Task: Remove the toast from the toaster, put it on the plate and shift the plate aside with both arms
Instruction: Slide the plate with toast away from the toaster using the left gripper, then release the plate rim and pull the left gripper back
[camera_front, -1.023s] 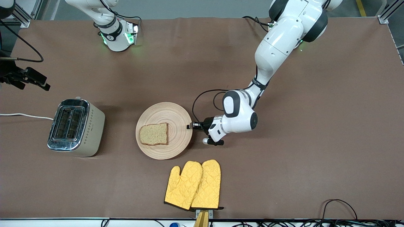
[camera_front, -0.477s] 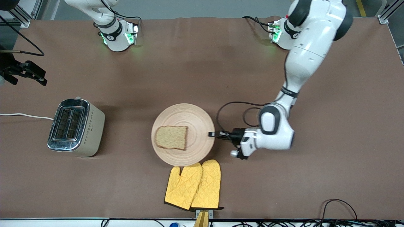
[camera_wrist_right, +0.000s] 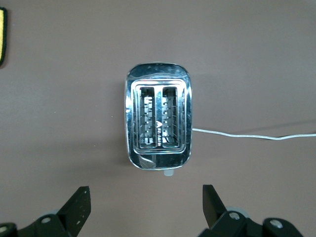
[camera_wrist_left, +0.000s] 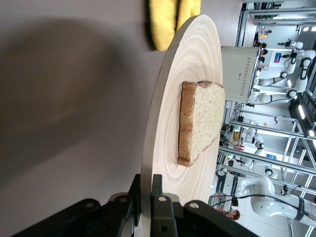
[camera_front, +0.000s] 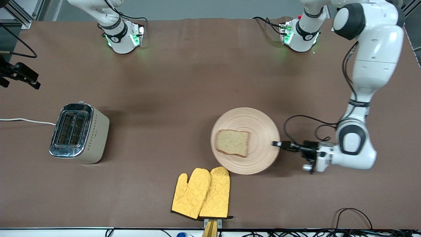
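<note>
Brown cloth covers the table (camera_front: 184,69) beneath me. My left gripper (camera_front: 276,144) pinches the rim of the plate (camera_front: 263,131) on the side toward my left arm's end of the table, fingers (camera_wrist_left: 158,210) pressed on the wood from both faces. On the plate lies the toast (camera_front: 232,142), flat and near its middle. Yellow oven mitts (camera_front: 202,193) lie just nearer the front camera, their tips beside the rim. My right gripper (camera_wrist_right: 146,210) hangs with its fingers spread wide, over the toaster (camera_wrist_right: 158,121) at my right arm's end.
</note>
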